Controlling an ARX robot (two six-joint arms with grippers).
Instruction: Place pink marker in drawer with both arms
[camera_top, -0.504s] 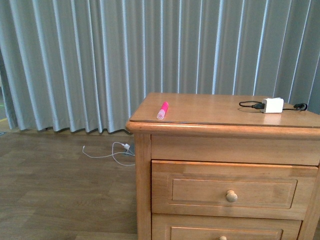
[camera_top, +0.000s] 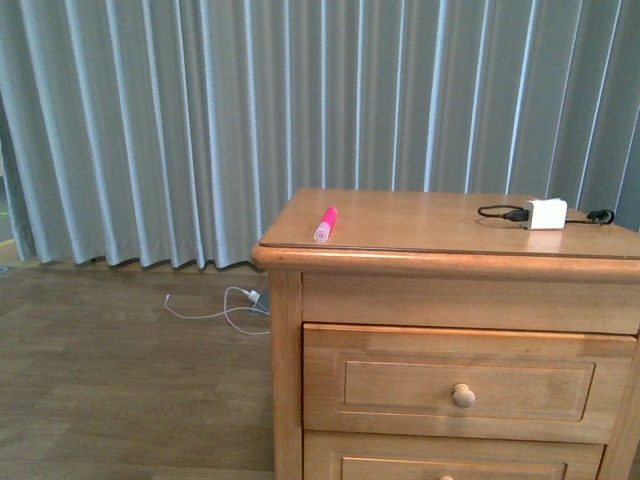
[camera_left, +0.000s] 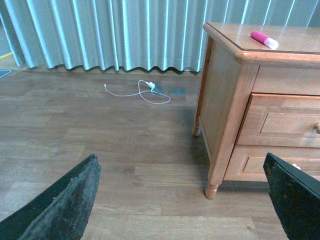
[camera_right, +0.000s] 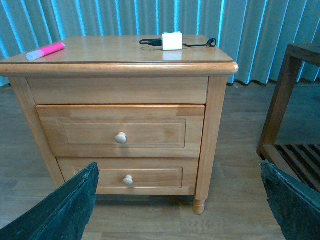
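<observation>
Left claw (camera_left: 180, 161), right claw (camera_right: 178, 168) gape; marker (camera_top: 325, 223) near edge (camera_top: 283, 217).

The pink marker (camera_top: 325, 223) is bright pink with a paler tip. The drawer (camera_top: 380, 390) is light oak with a pale knob (camera_top: 463, 395). The charger (camera_top: 546, 213) is white, its cable (camera_top: 497, 211) black. The curtain (camera_top: 200, 120) is blue-grey with vertical pleats, and the floor (camera_top: 110, 400) is grey-brown planks.

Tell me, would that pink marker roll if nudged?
Probably: the pink marker looks round and lies near the left edge of the nightstand, so a sideways nudge might roll it off. Short and rigid-looking, it likely lifts without bending.
</observation>
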